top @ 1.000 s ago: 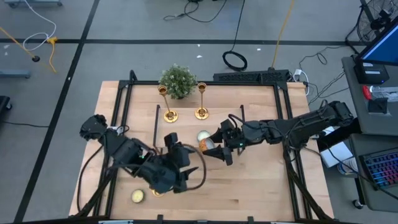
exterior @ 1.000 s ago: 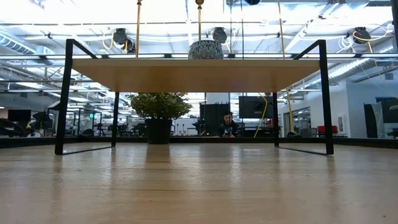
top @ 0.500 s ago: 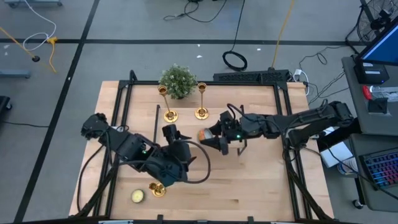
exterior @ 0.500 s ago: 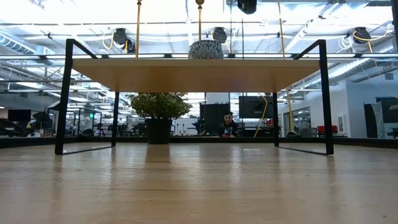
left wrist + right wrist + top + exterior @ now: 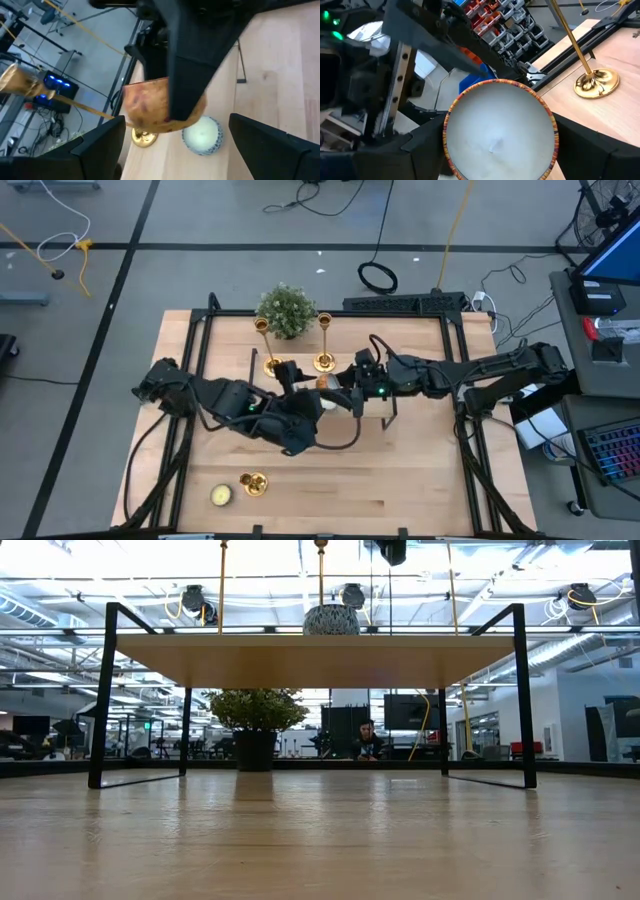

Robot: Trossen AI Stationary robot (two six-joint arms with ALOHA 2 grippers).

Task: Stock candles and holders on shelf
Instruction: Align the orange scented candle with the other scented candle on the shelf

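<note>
two dark arms meet over the middle of the table point(image 5: 420, 470), above the low light-wood shelf point(image 5: 320, 658) on black legs. the right gripper point(image 5: 338, 393) is clamped on a squat candle point(image 5: 500, 131) with a white wax top and an orange patterned rim, held above the shelf; the left wrist view shows that same candle point(image 5: 162, 111) from the side between the right gripper's dark fingers. the left gripper point(image 5: 305, 402) hangs just beside it with its fingers point(image 5: 100, 145) spread wide apart and nothing between them. below, a white candle in a blue-patterned cup point(image 5: 201, 136) sits on the shelf board. two gold holders stand at the shelf's far side, one point(image 5: 272, 360) to the left and one point(image 5: 324, 358) to the right, near a small green bushy plant point(image 5: 286, 310). at the table's near left, off the shelf, a third gold holder point(image 5: 253, 483) lies beside a yellowish candle point(image 5: 221, 495). no brand, label or writing can be read on any item.
</note>
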